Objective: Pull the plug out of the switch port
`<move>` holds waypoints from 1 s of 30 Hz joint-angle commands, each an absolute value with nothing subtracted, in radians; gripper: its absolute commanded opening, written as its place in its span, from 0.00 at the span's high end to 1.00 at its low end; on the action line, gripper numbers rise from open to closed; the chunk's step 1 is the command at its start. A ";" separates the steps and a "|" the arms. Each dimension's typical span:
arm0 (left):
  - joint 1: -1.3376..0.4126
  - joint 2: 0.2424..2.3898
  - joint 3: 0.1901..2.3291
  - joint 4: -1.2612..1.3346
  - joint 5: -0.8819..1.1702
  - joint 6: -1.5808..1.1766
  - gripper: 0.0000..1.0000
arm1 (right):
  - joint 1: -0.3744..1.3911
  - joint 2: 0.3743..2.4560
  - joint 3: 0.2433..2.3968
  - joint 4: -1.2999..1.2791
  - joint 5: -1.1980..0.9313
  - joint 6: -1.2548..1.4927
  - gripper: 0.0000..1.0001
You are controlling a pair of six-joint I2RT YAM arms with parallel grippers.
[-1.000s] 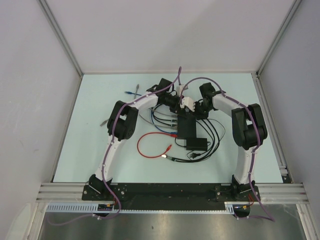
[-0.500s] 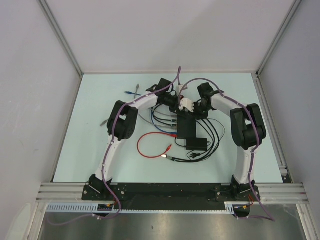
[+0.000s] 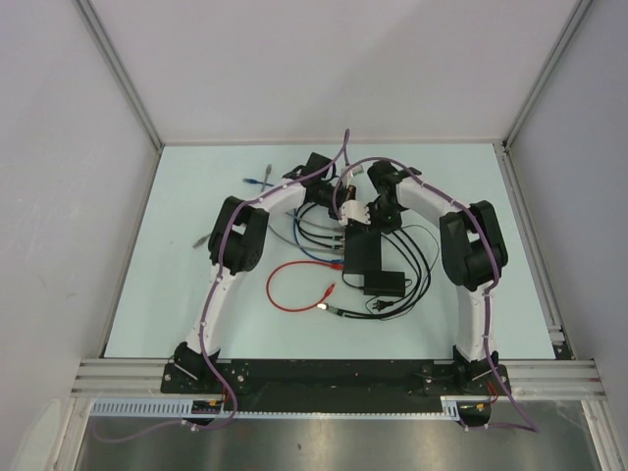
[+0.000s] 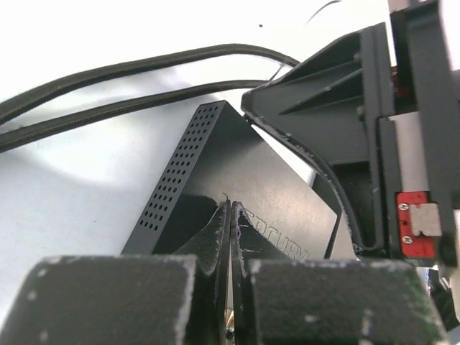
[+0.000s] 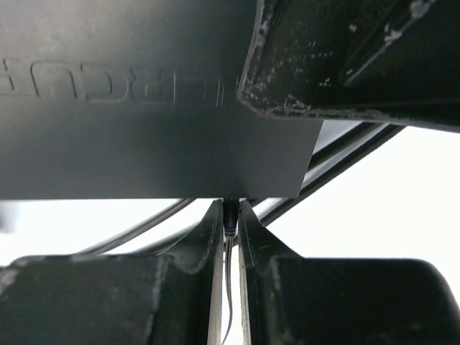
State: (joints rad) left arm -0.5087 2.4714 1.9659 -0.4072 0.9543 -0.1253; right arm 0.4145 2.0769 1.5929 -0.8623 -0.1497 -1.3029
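Top: switch (image 3: 363,255) mid-table, left gripper (image 3: 350,213) and right gripper (image 3: 374,215) crowded at far end.
Left wrist: fingers (image 4: 215,233) clenched together, nothing visibly between, tips on switch top.
Right wrist: fingers (image 5: 210,226) grasping plug (image 5: 229,213) at switch edge.

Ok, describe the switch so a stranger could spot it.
On the pale table, look at the middle. The switch is the flat black box there, with cables entering its left edge. It is larger than the small black box beside its near end.
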 commanded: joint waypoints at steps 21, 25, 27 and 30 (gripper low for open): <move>-0.472 2.352 2.029 -0.431 0.787 -0.049 0.88 | 0.138 1.950 1.615 -0.718 -0.016 -0.761 1.00; -0.466 2.307 2.036 -0.489 0.704 0.038 0.67 | 0.033 1.913 1.576 -0.576 0.144 -0.519 1.00; -0.459 2.280 2.019 -0.495 0.675 0.057 0.59 | 0.009 1.882 1.534 -0.543 0.167 -0.471 1.00; -0.446 2.254 1.990 -0.511 0.598 0.077 0.51 | -0.063 1.862 1.517 -0.522 0.163 -0.365 1.00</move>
